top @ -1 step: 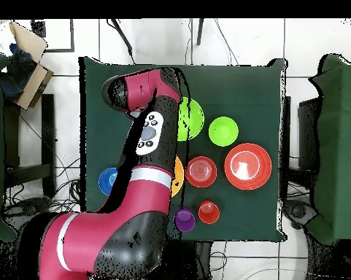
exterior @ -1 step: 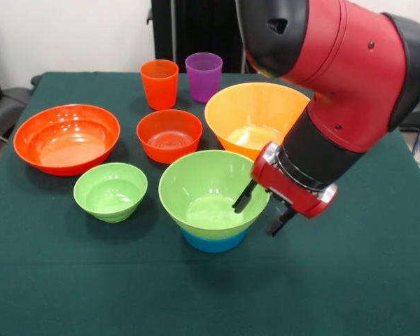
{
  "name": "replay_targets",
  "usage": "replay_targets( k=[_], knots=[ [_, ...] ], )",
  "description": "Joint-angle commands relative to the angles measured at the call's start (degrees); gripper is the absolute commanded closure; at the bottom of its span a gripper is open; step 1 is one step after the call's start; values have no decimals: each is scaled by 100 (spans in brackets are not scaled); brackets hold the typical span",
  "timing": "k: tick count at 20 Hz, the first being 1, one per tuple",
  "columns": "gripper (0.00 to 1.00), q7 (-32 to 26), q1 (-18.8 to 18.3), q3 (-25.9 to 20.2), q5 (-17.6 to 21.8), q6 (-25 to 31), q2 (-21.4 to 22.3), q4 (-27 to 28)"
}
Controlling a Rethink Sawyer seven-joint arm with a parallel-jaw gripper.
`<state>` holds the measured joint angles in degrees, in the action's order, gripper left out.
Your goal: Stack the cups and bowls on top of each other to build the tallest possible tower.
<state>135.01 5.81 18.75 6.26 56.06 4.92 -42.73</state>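
Right now your tool [exterior @ -1 step: 261, 212] hangs open, apparently astride the right rim of the green bowl [exterior @ -1 step: 206, 192]; glossy, light plastic slips, so pinch the rim squarely.

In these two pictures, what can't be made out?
- Tool: front view shows one finger inside the green bowl, one outside; contact unclear. Overhead, the arm hides it.
- Yellow-orange bowl: overhead, mostly under the arm.
- Blue bowl: overhead only, partly behind the arm.
- Yellow cup: in neither view.
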Motion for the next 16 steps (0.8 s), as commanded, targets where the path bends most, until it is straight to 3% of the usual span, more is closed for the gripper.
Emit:
replay_targets(
  k=[1, 9, 16],
  knots=[
    [0, -454, 81, -637, -53, 45, 510, -615],
    [0, -648, -86, -970, -137, -468, 1025, -1160],
    [0, -1027, -579, -1845, -353, -1759, 1648, -2474]
  ],
)
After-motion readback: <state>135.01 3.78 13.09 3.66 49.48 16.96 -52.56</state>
